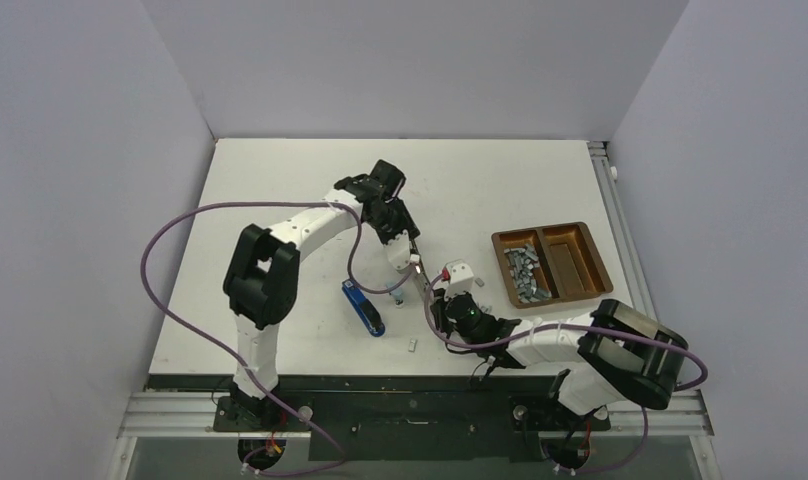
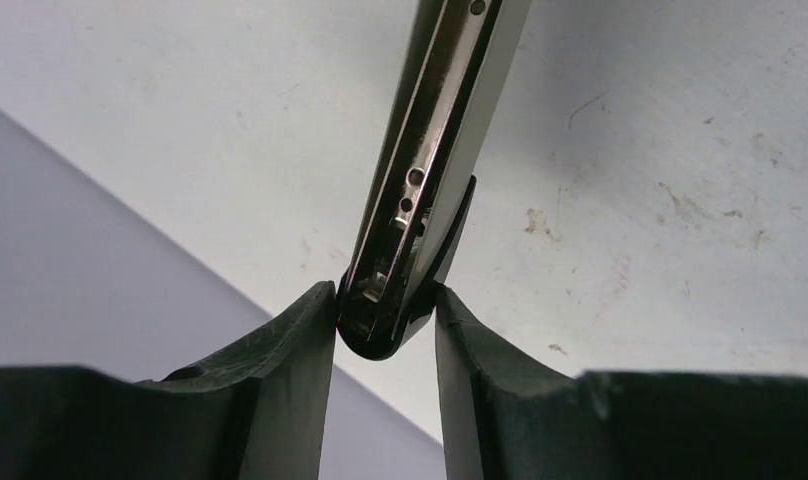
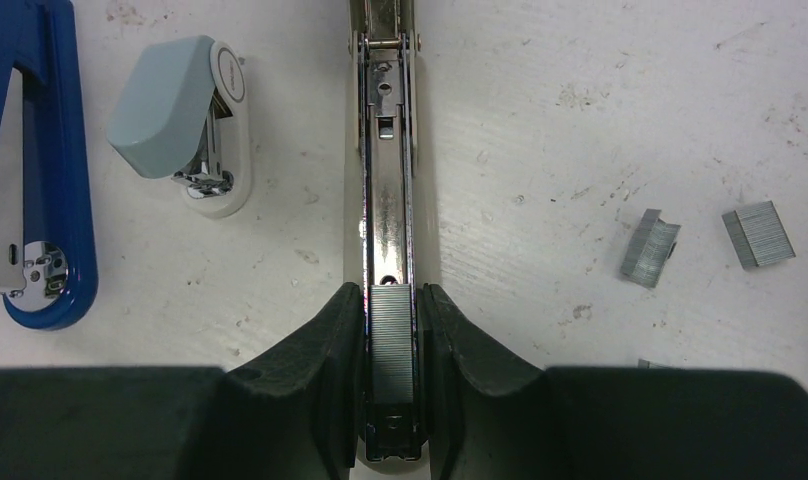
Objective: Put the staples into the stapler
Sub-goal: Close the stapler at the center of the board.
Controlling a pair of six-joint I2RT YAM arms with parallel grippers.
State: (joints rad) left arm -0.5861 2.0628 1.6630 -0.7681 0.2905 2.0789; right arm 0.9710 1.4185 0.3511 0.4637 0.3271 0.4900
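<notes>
The stapler [image 3: 385, 200] lies open on the table, its long silver magazine channel running straight up the right wrist view. A grey staple strip [image 3: 392, 345] sits in the near end of that channel, and my right gripper [image 3: 392, 295] is shut on it, one finger on each side of the rails. In the left wrist view my left gripper [image 2: 385, 300] is shut on the black rounded end of the stapler [image 2: 430, 150]. From above, the left gripper [image 1: 412, 262] and the right gripper [image 1: 427, 285] are at opposite ends of the open stapler. More staples [image 1: 523, 272] fill a tray compartment.
A blue stapler [image 3: 40, 170] [image 1: 363, 307] and a small pale blue-green mini stapler [image 3: 180, 120] lie left of the open one. Two loose strips [image 3: 650, 247] [image 3: 758, 234] lie to its right. The brown two-part tray [image 1: 595, 265] stands at the right.
</notes>
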